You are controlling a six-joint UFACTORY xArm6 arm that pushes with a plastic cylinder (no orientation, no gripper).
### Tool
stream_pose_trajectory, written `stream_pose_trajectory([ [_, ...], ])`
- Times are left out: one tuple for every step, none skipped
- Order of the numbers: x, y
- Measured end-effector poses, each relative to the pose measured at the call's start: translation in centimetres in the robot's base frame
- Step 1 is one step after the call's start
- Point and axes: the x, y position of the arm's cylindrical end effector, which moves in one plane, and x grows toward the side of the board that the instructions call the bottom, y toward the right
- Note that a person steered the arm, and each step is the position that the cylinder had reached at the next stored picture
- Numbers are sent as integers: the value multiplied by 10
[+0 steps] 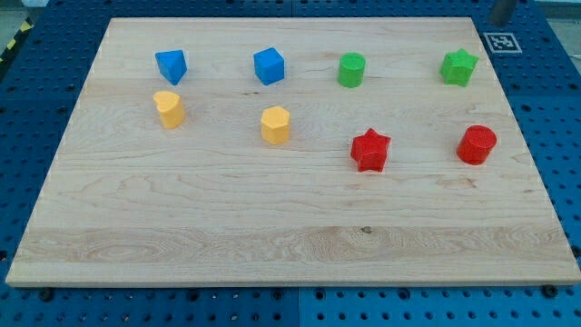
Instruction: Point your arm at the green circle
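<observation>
My tip is just in view at the top right, but gripper state I cannot tell. Approach step not begun; next: reach green circle (351, 69), approx 12 o'clock on counter (272, 227).

I am working in a lab or robotics test cell rather than a home: my table (272, 227) is a pale wooden board laid on a blue perforated metal bench (554, 118) with a regular grid of mounting holes. Just off the table's corner at the view's top right lies a black-and-white fiducial marker (502, 42), the kind used for camera calibration, and beyond the table's corner at the view's top left runs a strip of yellow-and-black hazard tape (14, 41). My tip shows at the view's top right edge.
</observation>
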Motion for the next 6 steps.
stream_pose_trajectory([
  [0, 0],
  [15, 0],
  [53, -18],
  [58, -48],
  [57, -120],
  [63, -213],
])
